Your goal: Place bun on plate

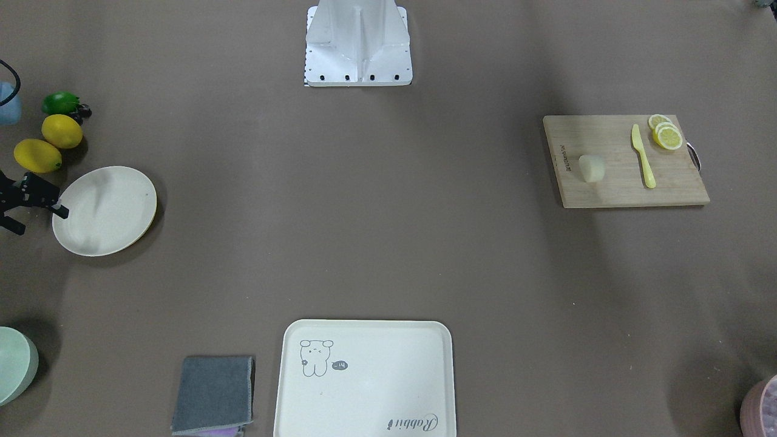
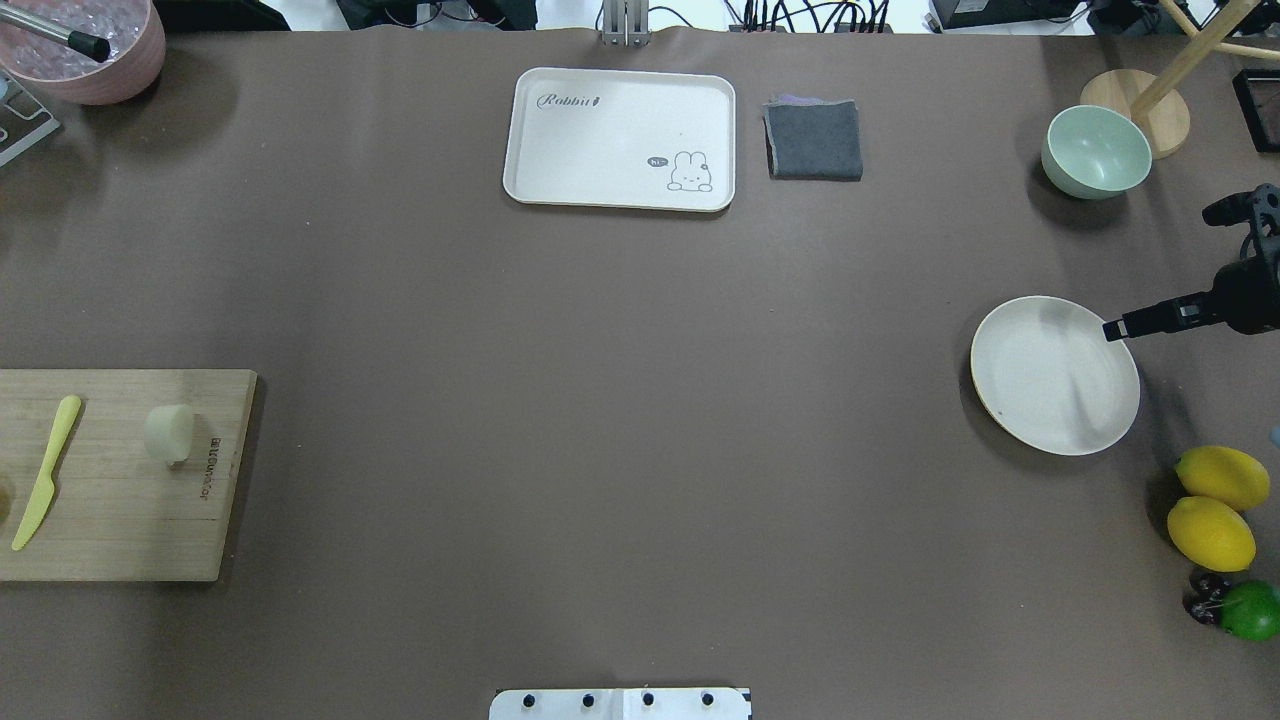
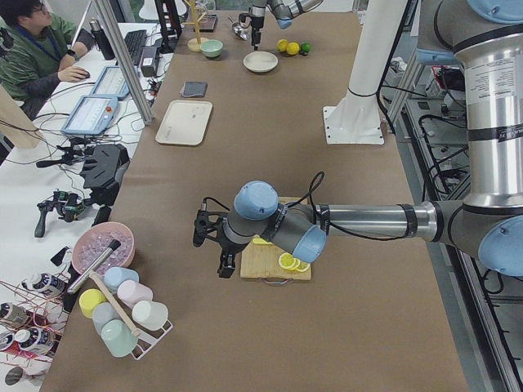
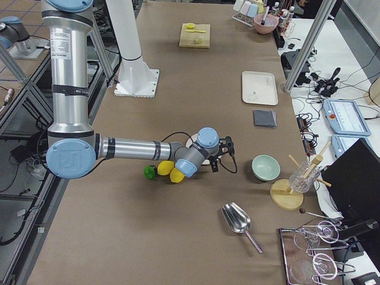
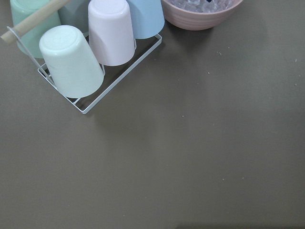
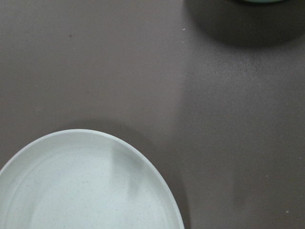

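The bun, a small pale cream roll, lies on a wooden cutting board at the robot's left end of the table; the overhead view shows the bun too. At the opposite end the round cream plate sits with nothing on it. My right gripper hangs open at the plate's far outer edge, one fingertip over the rim. My left gripper shows only in the exterior left view, hovering past the board's outer end; it is open.
A yellow knife and lemon slices share the board. Two lemons and a lime lie near the plate, with a green bowl beyond. A rabbit tray and grey cloth sit at the far edge. A cup rack stands below the left wrist.
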